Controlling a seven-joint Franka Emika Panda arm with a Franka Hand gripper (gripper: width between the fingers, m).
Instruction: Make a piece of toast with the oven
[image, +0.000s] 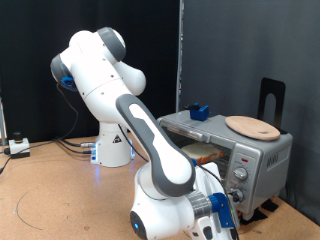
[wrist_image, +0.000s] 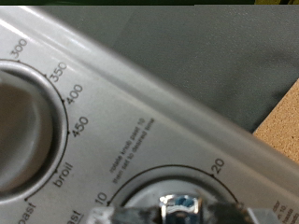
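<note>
Oven (image: 228, 150) knob panel fills wrist view, dials cut off, blurry; no toast visible in it. Gripper (image: 222, 212) at panel, fingers mostly hidden, nearly shut.

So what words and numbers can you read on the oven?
On the oven panel, wrist view:
"300", "350", "400", "450", "broil" around the upper knob
"10", "20" around the lower knob
Small lines over it: "rotate knob past 10 then set to desired time"
"...oast" at the edge: cut off.
Exterior view: nothing readable.
</note>
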